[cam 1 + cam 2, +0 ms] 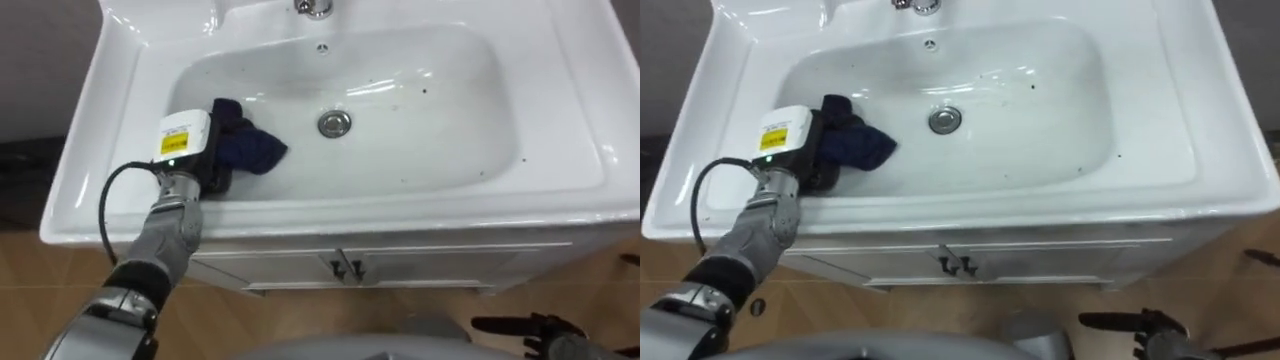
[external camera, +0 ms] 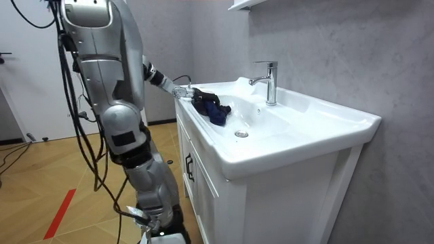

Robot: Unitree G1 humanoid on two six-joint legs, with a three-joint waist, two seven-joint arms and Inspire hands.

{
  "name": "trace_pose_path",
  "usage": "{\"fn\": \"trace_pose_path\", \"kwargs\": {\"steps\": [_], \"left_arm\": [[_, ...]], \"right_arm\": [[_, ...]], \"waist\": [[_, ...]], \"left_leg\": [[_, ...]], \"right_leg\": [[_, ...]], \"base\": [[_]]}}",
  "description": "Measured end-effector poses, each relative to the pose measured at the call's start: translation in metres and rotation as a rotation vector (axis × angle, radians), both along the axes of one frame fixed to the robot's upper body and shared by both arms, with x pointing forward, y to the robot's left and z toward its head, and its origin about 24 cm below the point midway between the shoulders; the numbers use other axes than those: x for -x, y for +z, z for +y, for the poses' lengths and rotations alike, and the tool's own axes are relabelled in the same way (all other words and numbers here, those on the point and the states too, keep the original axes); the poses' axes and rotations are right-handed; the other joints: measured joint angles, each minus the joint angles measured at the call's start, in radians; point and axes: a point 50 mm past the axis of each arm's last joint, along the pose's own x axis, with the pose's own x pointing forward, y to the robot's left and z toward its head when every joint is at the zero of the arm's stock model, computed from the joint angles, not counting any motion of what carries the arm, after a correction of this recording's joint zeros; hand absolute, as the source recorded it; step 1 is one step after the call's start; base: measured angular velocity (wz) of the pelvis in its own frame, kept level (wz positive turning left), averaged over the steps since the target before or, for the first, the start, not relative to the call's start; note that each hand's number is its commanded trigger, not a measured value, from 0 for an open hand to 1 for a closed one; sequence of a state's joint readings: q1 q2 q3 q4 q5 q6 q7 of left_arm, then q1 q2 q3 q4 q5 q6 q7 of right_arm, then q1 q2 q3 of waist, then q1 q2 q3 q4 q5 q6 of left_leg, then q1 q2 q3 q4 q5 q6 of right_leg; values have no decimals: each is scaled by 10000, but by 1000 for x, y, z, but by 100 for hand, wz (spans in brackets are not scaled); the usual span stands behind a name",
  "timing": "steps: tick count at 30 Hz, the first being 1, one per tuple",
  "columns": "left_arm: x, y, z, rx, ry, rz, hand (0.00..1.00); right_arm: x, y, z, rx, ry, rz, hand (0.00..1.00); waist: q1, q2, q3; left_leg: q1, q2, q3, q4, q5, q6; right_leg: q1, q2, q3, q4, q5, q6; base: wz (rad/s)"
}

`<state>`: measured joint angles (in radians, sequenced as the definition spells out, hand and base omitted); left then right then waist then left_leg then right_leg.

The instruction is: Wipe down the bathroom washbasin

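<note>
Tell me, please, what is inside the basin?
A dark blue cloth lies at the left side of the basin with the left robot hand on it; the drain sits in the middle. The surface under the cloth is covered.

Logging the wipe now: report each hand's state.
Left hand: resting on the dark blue cloth in the basin; grip cannot be told.
Right hand: open, holding nothing.
</note>
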<state>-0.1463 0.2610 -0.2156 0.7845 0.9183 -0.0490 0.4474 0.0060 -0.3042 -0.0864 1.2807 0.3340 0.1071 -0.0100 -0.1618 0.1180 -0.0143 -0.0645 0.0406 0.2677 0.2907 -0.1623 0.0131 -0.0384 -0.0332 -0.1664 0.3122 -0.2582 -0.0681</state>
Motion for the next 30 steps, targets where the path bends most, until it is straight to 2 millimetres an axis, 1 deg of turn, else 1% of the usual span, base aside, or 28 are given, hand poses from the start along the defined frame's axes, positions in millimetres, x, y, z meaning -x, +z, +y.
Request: {"fn": "trace_pose_path", "kwargs": {"steps": [1,4,9,11,12,13,14,15,16,17,19,21,22,24,26,27,28,29,30], "left_arm": [[3,2,2,77,86,-181,100],[11,-1,2,128,93,-77,100],[16,-5,2,107,61,328,100],[14,-4,1,113,-6,378,100],[13,-3,1,94,-14,406,100],[12,-1,0,31,-72,442,100],[11,-1,0,-35,-128,456,100],[10,0,-1,-131,-242,504,100],[9,0,-2,-269,-352,556,100],[9,1,-2,-299,-377,573,100],[3,2,-7,-477,-523,697,100],[0,2,-12,-647,-741,880,100],[-2,1,-16,-764,-873,1055,100],[-4,2,-23,-878,-1144,1301,100],[-5,2,-30,-919,-1375,1543,100],[-7,3,-37,-990,-1551,1661,100],[-8,2,-43,-1018,-1737,1777,100],[-8,2,-47,-1030,-1857,1814,100],[-10,2,-54,-1027,-2057,1890,100]], "right_arm": [[2,0,-1,114,-62,-32,0],[5,1,-2,248,-75,-43,0],[8,1,-3,412,298,-18,0],[10,1,-3,457,620,133,0],[11,0,-3,428,681,152,0],[12,0,-2,415,767,197,0],[12,0,-2,410,819,234,0],[14,0,-2,412,904,336,0],[17,-1,-2,420,981,512,0],[18,-1,-2,435,1042,611,0],[23,-3,-1,453,1385,963,0],[25,-4,1,399,1513,1115,0],[25,-4,3,363,1628,1171,0],[25,-6,6,341,1954,1310,0],[25,-7,10,300,2179,1383,0],[24,-8,11,298,2358,1443,0],[23,-8,12,319,2625,1530,0],[23,-8,13,312,2737,1609,0],[22,-9,14,279,2857,1743,0]], "waist": [[63,11,-5],[131,56,-21],[193,37,-3],[204,9,4],[211,-32,19],[223,-87,57],[213,-124,70],[184,-224,134],[179,-308,145],[175,-338,148],[12,-429,187],[-81,-457,207],[-251,-465,212],[-383,-462,213],[-624,-454,211],[-775,-431,218],[-841,-395,233],[-909,-392,233],[-1056,-380,233]], "left_leg": [[94,0,-75,1,-3,-6],[378,2,-209,-18,-27,-46],[834,2,-251,-335,-6,-100],[954,7,-253,-479,11,-175],[1027,5,-266,-610,43,-230],[1109,3,-277,-742,50,-242],[1131,-1,-304,-775,53,-245],[1239,-12,-331,-834,73,-281],[1302,-6,-332,-851,53,-326],[1306,-2,-332,-837,38,-349],[1270,1,-346,-758,-7,-413],[1258,1,-335,-730,-31,-432],[1235,-2,-322,-708,-45,-434],[1218,-3,-307,-680,-67,-428],[1187,-11,-294,-672,-70,-424],[1167,-14,-291,-669,-72,-422],[1164,-19,-289,-676,-73,-421],[1169,-25,-288,-678,-73,-420],[1171,-35,-291,-685,-73,-420]], "right_leg": [[190,19,-43,-133,5,-12],[616,62,-140,-398,-3,-55],[1030,117,-157,-561,-49,-143],[1109,146,-158,-573,-59,-158],[1116,160,-158,-563,-61,-162],[1136,180,-136,-572,-61,-163],[1161,185,-136,-591,-61,-164],[1277,194,-128,-694,-60,-166],[1331,215,-93,-756,-60,-167],[1343,218,-84,-765,-60,-168],[1371,205,-144,-796,-63,-162],[1378,200,-132,-840,-50,-142],[1383,194,-150,-848,-40,-124],[1368,191,-128,-851,-34,-113],[1355,186,-135,-864,-27,-99],[1354,184,-147,-894,-18,-86],[1361,178,-179,-899,-11,-76],[1369,168,-235,-896,-11,-76],[1395,155,-278,-893,-11,-75]], "base": [[9],[7],[-1],[0],[-3],[0],[0],[0],[0],[0],[4],[0],[0],[0],[2],[4],[4],[10],[9]]}}
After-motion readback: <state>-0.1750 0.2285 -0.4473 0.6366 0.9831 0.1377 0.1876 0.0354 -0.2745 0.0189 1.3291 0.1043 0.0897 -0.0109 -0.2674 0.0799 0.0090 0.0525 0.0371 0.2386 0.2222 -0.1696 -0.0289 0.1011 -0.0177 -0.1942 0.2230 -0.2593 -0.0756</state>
